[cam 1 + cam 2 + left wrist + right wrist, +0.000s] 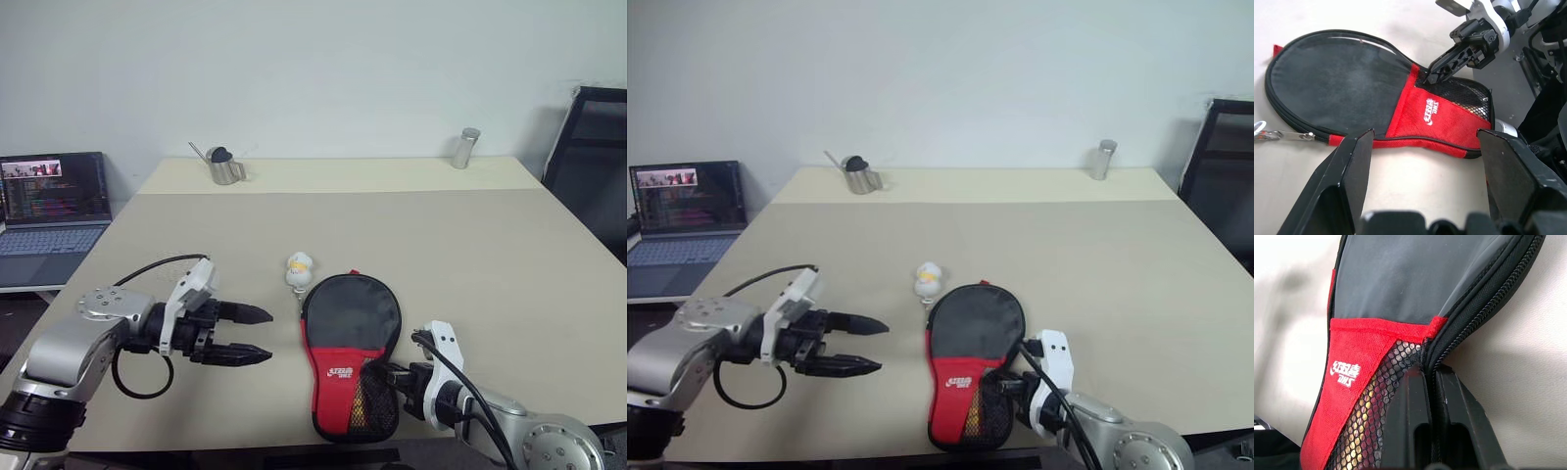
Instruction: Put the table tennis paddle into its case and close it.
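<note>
Case (350,352) first, since it lies nearest me at the table's (509,255) front edge — one black paddle-shaped pouch, red panel and mesh pocket toward me, round end pointing away. I see no separate paddle anywhere, and something yellowish shows through the mesh, so I judge the paddle is already inside, though I cannot see it directly. My right gripper (1437,74) is clenched tight on the case's zipped edge just where the red panel meets the mesh; in the right wrist view the two fingers (1415,431) press together against the zipper teeth, which I take to be a pinch on the zip or its seam, there to draw it shut or to steady the narrow end. My left gripper (245,335) hovers just left of the case with its jaws spread and nothing between them, aimed across at the pouch — I read that as standing ready to take the white-and-yellow charm on the zip. A metal pull hangs off the zipped side edge, and a small red tab (1288,136) off the rounded end. Just beyond the case sits one small white-and-yellow ball-like thing (299,269). Farther back I count one metal jug (225,166), one metal cylinder (465,148), one open laptop (54,211) off the left, and one dark chair (598,166) at the right.
</note>
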Controlling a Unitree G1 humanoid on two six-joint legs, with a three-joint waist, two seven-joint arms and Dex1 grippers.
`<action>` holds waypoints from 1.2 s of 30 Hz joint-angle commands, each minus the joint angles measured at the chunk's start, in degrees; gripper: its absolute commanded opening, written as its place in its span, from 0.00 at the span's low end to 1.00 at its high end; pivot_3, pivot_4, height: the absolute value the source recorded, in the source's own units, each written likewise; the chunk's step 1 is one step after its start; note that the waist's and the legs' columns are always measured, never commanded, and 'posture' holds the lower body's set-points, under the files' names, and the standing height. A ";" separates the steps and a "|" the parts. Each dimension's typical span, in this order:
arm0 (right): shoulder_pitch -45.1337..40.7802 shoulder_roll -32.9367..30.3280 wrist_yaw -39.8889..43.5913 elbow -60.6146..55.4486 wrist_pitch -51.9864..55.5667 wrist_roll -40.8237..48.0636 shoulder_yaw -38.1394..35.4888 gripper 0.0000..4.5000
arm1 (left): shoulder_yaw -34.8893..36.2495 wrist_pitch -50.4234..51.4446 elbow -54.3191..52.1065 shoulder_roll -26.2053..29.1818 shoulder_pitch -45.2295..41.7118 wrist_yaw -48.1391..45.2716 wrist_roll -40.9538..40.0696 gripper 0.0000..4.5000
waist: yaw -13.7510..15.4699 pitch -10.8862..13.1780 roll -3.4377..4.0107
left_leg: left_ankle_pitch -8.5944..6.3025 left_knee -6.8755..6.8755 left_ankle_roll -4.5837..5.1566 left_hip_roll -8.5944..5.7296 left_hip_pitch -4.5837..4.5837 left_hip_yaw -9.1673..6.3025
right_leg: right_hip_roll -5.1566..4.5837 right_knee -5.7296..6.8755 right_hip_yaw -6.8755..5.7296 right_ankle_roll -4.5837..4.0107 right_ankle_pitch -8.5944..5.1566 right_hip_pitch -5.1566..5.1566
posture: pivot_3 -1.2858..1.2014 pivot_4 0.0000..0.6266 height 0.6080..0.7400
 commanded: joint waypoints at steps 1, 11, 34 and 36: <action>-0.90 -0.87 -2.10 0.14 0.45 3.44 -1.10 0.06 | 0.53 -1.18 -0.40 0.02 -0.44 -0.17 0.18 0.81 | 0.01 0.00 0.00 | 0.00 0.00 0.00 0.00 0.00 0.00 | 0.00 0.00 0.00 0.00 0.00 0.00 | 0.52 0.24 1.00; -3.53 -5.08 -4.64 0.34 0.43 11.85 -6.27 0.80 | 0.10 -1.68 -0.42 -1.37 -0.70 1.15 0.39 0.81 | 0.00 0.00 0.00 | 0.00 0.00 0.01 0.00 0.00 0.00 | 0.01 0.00 0.00 0.09 -0.05 0.01 | 0.52 0.24 1.00; -19.40 -26.75 25.05 18.27 -40.79 -14.45 20.11 1.00 | -0.58 -3.73 18.49 -12.50 -16.24 25.60 13.47 0.81 | 0.11 0.01 -0.07 | 0.00 0.05 0.02 -0.01 -0.06 -0.02 | 0.06 -0.11 -0.04 -0.10 0.09 0.07 | 0.52 0.24 1.00; -18.71 -26.29 26.73 19.98 -43.62 -17.58 22.60 1.00 | -1.69 -5.77 20.61 -13.71 -17.51 26.69 15.67 0.89 | 0.14 0.01 -0.07 | 0.00 0.06 0.02 -0.02 -0.06 -0.01 | 0.05 -0.10 -0.04 -0.11 0.09 0.07 | 0.52 0.24 1.00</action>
